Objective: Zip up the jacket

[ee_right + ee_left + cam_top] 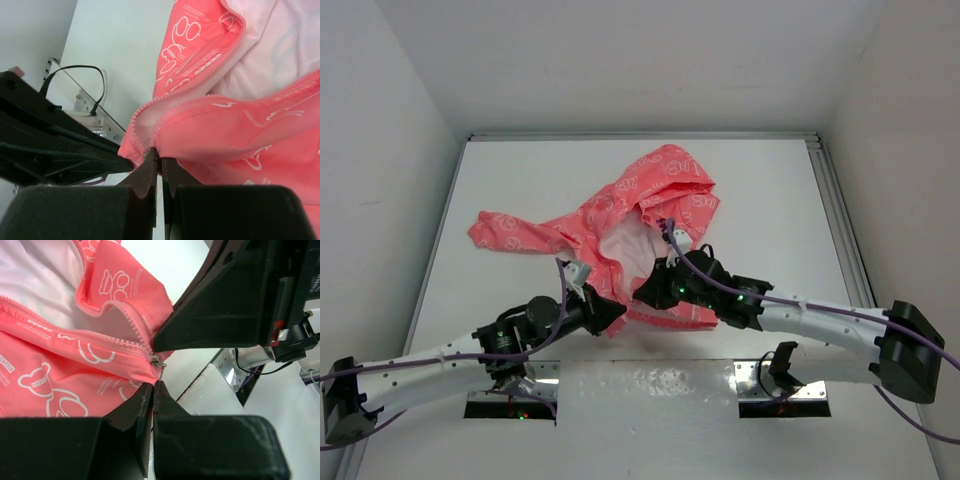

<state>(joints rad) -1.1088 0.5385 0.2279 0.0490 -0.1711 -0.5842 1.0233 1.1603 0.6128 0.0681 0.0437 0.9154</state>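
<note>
The coral-pink jacket (pixel 650 195) lies on the white table, its front open and its white lining (pixel 625 248) showing. The two zipper rows meet at the near hem, where the small metal slider (pixel 158 361) sits. My left gripper (pixel 616 314) is shut, and its tips (pixel 152 385) pinch the hem just below the slider. My right gripper (pixel 646 290) is shut on the zipper edge at the hem (pixel 160 156), right beside the slider (pixel 146 153). The two grippers almost touch; the right one shows in the left wrist view (pixel 210 315).
A pink sleeve (pixel 510 234) stretches to the left and the hood (pixel 675 170) lies at the back. Two metal base plates (pixel 782 392) sit at the near table edge. White walls close the table on three sides.
</note>
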